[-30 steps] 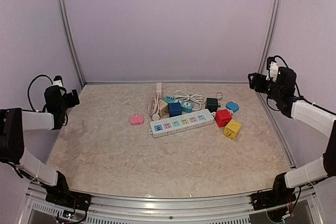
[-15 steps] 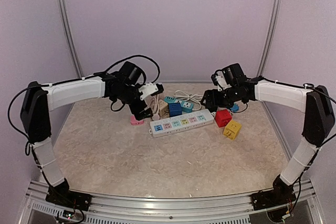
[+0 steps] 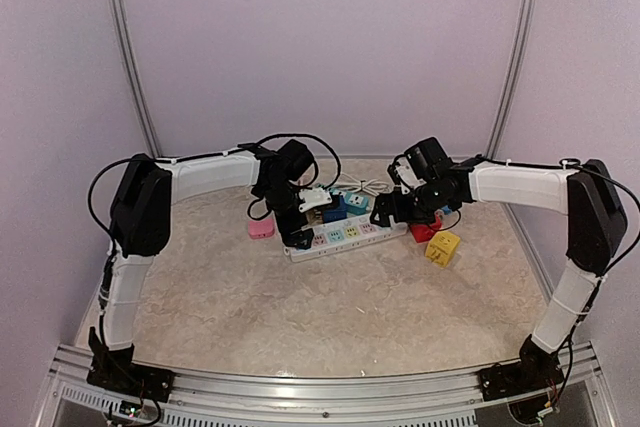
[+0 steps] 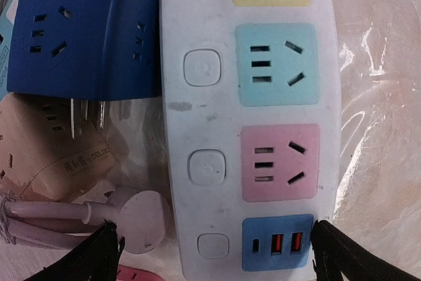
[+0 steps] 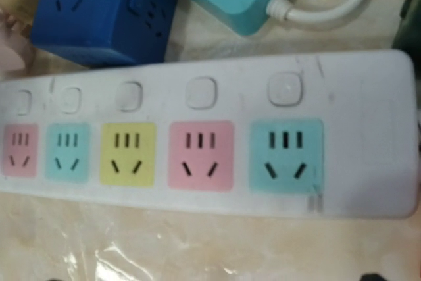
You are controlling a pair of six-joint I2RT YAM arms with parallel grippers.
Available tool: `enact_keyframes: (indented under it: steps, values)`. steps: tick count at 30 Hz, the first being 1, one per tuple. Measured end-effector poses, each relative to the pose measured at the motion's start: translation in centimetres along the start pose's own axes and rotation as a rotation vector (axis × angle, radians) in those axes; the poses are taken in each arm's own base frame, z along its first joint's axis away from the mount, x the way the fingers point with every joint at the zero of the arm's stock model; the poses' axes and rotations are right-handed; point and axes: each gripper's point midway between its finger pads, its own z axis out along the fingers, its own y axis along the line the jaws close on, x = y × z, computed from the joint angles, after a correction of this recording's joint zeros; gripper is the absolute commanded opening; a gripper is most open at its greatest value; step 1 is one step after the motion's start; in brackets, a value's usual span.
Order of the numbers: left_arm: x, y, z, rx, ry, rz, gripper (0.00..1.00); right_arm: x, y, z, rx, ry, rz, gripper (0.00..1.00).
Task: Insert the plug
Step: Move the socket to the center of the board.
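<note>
Since half a second ago both arms have closed in on the white power strip [image 3: 345, 232]; the left gripper [image 3: 300, 232] now hangs over its left end, fingers spread wide either side of the USB block [image 4: 273, 243]; the white plug [image 4: 139, 218] lies on the table just beside that end; the right gripper [image 3: 385, 211] hovers over the right end, its fingers wide open; print on the beige adapter [image 4: 46, 156] is too small to read.

the left arm [image 3: 205, 173] and right arm [image 3: 520, 182] share one build: smooth white casing between bulky rounded black joints [image 3: 140, 209], black bases [image 3: 120, 372], and thin black cables [image 3: 330, 155] looping over the wrists. the left arm's fingertips [image 4: 99, 258] are matte black and blunt.
</note>
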Motion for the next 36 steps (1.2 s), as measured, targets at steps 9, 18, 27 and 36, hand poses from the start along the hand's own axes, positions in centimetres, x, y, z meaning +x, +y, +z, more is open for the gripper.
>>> enact_keyframes:
  steps: [9,18,27,36]
  values:
    - [-1.7,-1.6,1.2,0.028,-0.01,0.042,0.95,0.7,-0.7,0.3,0.027,0.01,0.001,1.0]
    - [-1.3,-2.7,3.8,0.056,0.037,0.056,0.7,1.5,-1.7,-0.7,0.073,-0.005,0.003,1.0]
    - [1.5,-5.1,2.5,0.047,0.059,0.109,0.55,0.4,-2.8,-4.0,0.156,-0.082,0.023,1.0]
    - [6.1,-9.8,0.5,0.087,0.137,0.229,0.58,1.1,-7.3,-8.5,0.426,-0.126,0.083,1.0]
